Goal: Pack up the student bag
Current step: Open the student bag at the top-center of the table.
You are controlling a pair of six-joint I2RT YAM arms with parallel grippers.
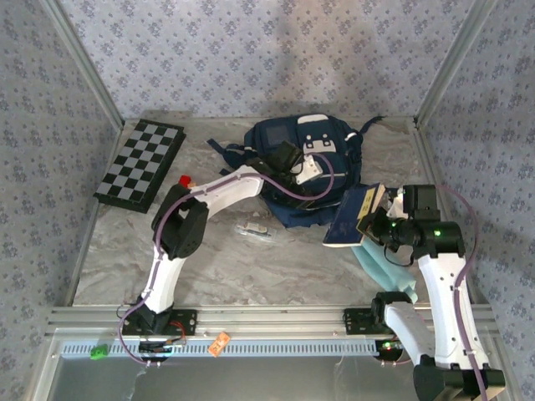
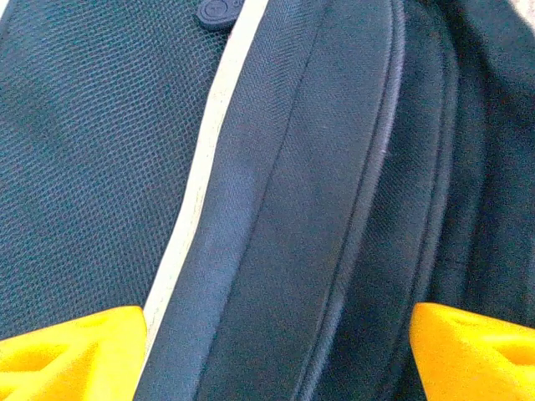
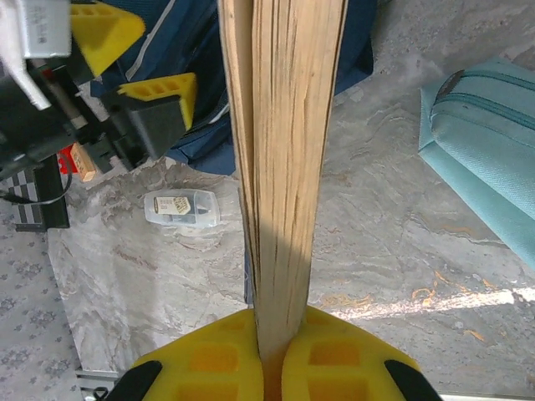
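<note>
The student bag [image 1: 280, 138] lay flat on the table [image 1: 209, 259], front pocket facing up. The left gripper [image 1: 309, 167] hovered directly above the bag's front. Its yellow fingers [image 2: 67, 351] were spread wide with only bag fabric showing between them. The right gripper [image 3: 272, 355] stood just right of the bag, clamped onto the page edge of a navy-covered book [image 1: 355, 215]. A small clear box [image 1: 253, 230] lay in front of the bag, a teal pouch [image 1: 389, 267] front-right of it, and a chessboard [image 1: 140, 164] well to its left.
</note>
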